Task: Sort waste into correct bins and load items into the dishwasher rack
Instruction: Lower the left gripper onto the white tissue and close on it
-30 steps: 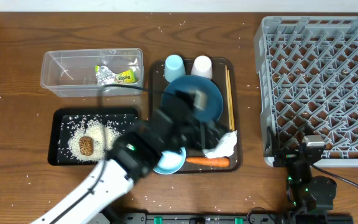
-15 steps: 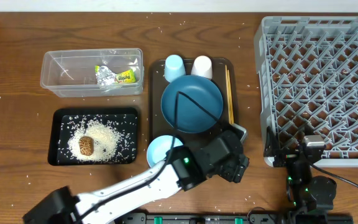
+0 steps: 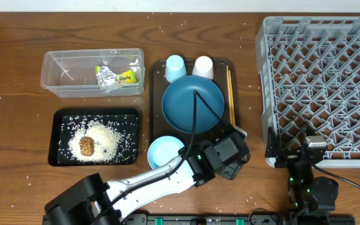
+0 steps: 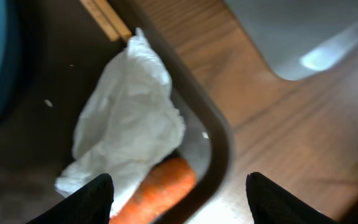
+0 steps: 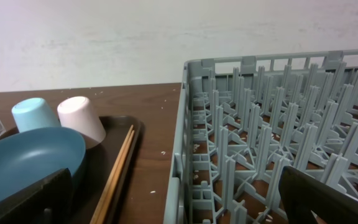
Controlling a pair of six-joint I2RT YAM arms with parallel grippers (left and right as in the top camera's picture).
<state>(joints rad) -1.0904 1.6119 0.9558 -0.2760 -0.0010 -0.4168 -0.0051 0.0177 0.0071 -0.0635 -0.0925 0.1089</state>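
Over the wooden table (image 3: 17,44), speckled with loose white grains (image 3: 167,28), the clear tub (image 3: 49,75) holds the crumpled green-yellow-and-white wrapper (image 3: 117,77), its print too small to read. The black tray (image 3: 60,157) in front of it carries a heap of rice (image 3: 108,136) with the brown lump (image 3: 87,146) on it. On the brown serving tray (image 3: 155,94) sit the dark-blue plate (image 3: 192,103), light-blue cup (image 3: 175,64), white cup (image 3: 203,65), chopsticks (image 3: 230,94) along the right rim and the light-blue bowl (image 3: 164,152) at the front. The left gripper (image 3: 233,150) hangs over that tray's front right corner, and the grey rack (image 3: 330,75) stands to the right. From the left wrist, the jaws are partly open and empty above the orange carrot (image 4: 163,185), which lies half under a crumpled white napkin (image 4: 126,124) against the tray's rim. From the right wrist, the right gripper (image 5: 173,180) is spread fully, holding nothing, above the rack's front left corner, with a pale plain wall (image 5: 166,37) behind the table.
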